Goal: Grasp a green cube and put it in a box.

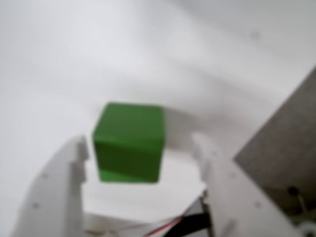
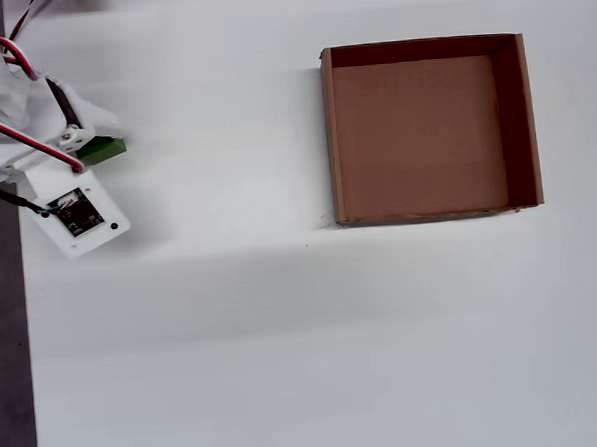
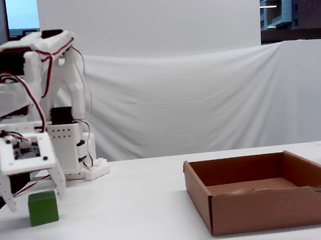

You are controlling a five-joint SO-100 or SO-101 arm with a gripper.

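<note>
The green cube (image 1: 129, 143) is a small solid block with plain matte faces and slightly soft edges, bright green on the lit top and a darker green on the side that faces the wrist camera. It sits on the white table (image 3: 135, 212), as the fixed view shows (image 3: 43, 207), with all its faces clean and without marks.

In the wrist view the gripper (image 1: 140, 148) is part open, and its two white fingers (image 1: 64, 173) stand on either side of the cube with a clear gap on each side, so it holds nothing. In the overhead view only a green corner (image 2: 102, 149) shows from under the white arm at the left edge.

The box (image 2: 330, 132), a shallow brown cardboard tray with low walls, lies well apart to the right, and its floor is bare.
</note>
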